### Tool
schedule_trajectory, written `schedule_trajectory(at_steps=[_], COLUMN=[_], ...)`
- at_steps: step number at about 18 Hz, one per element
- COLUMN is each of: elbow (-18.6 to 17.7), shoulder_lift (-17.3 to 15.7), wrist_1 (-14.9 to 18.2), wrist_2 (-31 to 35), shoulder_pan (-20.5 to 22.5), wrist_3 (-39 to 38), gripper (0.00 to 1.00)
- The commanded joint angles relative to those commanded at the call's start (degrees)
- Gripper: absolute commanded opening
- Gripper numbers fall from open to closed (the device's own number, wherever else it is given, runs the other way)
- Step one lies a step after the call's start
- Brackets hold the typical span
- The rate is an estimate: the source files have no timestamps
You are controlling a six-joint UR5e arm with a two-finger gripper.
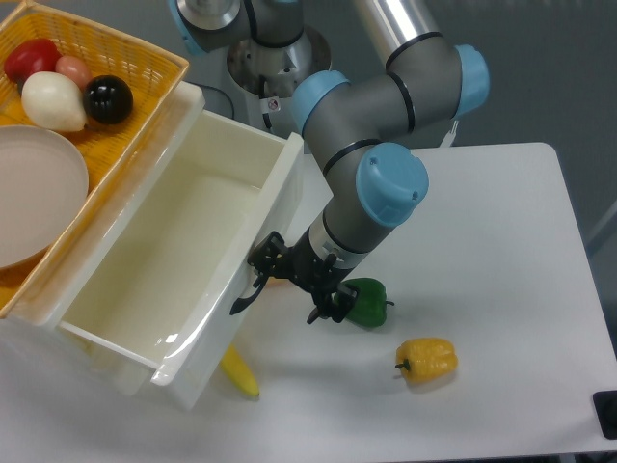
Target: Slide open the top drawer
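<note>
The claw [294,287] sits well above the desk [501,289], right at the front of the top drawer [183,260]. Its black fingers [330,304] spread to either side, one end by the drawer's black handle [247,294] and the other above the green pepper [366,301]. The claw is open, not clenched on the handle; the dark parts run together there.

The drawer is pulled well out from the cabinet [29,313], its cream-white inside bare and glossy, its front panel tilted toward the claw. The handle hangs at the front panel's outer face, near its lower half.

The arm [371,145] rises from the claw through a grey wrist with blue caps, bending back to its base behind the drawer.

Below the drawer's front corner lies a yellow banana-like thing [239,372], partly hidden under the drawer. A yellow pepper [427,359] lies apart from the green one, nearer the desk's front edge.

On top of the cabinet stands a yellow basket [145,72] holding a red fruit [32,58], a white egg-shaped thing [53,101], a black ball [108,98], a small pinkish thing [73,68] and a pale plate [34,193].
</note>
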State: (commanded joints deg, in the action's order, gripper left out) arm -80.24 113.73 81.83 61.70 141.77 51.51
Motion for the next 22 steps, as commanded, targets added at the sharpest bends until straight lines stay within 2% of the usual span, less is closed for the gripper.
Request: schedule_trajectory(at_steps=[17, 19, 22], elbow=[0.5, 0.9, 0.5], shoulder_lift=[-1.1, -1.1, -0.7], wrist_1=[-0.3, -2.4, -7.3], wrist_2=[-1.5, -1.5, -1.2], shoulder_pan=[2.8, 3.7, 4.4], wrist_3=[0.5, 0.6, 0.7], gripper=[1.00, 1.00, 1.00])
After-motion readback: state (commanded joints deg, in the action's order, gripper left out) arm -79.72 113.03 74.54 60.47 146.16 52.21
